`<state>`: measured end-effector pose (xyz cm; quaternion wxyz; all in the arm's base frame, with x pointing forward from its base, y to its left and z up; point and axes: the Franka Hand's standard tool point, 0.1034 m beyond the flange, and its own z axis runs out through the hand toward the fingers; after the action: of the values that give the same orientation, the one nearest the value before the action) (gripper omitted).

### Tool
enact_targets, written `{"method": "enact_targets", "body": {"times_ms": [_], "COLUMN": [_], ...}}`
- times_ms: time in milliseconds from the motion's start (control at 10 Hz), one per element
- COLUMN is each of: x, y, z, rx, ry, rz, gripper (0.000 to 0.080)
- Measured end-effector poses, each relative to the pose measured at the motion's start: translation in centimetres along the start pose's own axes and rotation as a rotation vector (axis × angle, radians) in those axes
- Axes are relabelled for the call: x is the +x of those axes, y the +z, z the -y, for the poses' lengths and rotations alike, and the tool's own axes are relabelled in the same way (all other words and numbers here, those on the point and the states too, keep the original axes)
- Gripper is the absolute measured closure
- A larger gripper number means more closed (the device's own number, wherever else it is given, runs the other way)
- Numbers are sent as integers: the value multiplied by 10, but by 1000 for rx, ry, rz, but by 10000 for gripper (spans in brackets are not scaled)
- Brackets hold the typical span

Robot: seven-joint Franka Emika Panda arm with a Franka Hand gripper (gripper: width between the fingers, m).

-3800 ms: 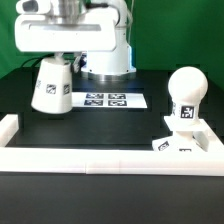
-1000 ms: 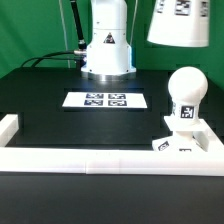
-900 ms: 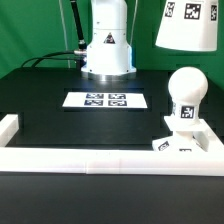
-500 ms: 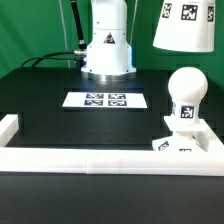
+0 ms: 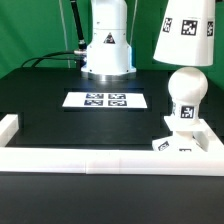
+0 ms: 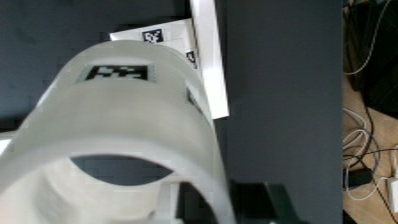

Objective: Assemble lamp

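Observation:
The white cone-shaped shade (image 5: 190, 32) hangs tilted in the air at the exterior view's upper right, just above the round-headed bulb (image 5: 185, 92). The bulb stands upright on the flat square base (image 5: 186, 142) by the front rail. My gripper is above the exterior view's top edge. In the wrist view the shade (image 6: 125, 120) fills most of the picture, and my gripper (image 6: 217, 205) is shut on its wall, with a dark finger (image 6: 260, 204) beside it. The bulb is hidden there, but part of the base shows.
The marker board (image 5: 105, 100) lies mid-table in front of the robot's white pedestal (image 5: 107, 45). White border rails run along the front (image 5: 100, 160) and the exterior view's left (image 5: 8, 128). In the wrist view a rail (image 6: 206, 55) and floor cables (image 6: 365, 110) show.
The shade was carried up from the table's left side to the upper right. In the last second it has tilted and shifted slightly toward the bulb.

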<state>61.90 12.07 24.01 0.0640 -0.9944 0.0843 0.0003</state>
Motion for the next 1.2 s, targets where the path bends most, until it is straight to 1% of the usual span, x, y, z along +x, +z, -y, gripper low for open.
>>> {"method": "enact_targets", "body": {"times_ms": [200,600,1000,1200], "x": [0,-4,-2,-4], "y": [9,19,40,48], "z": [-1,-1,0,1], "rx": [-5,-11,-20,-24], "ry": [1,1,0,-2], "rz": [6,20,23,34], "gripper": [755,755,755,755]}}
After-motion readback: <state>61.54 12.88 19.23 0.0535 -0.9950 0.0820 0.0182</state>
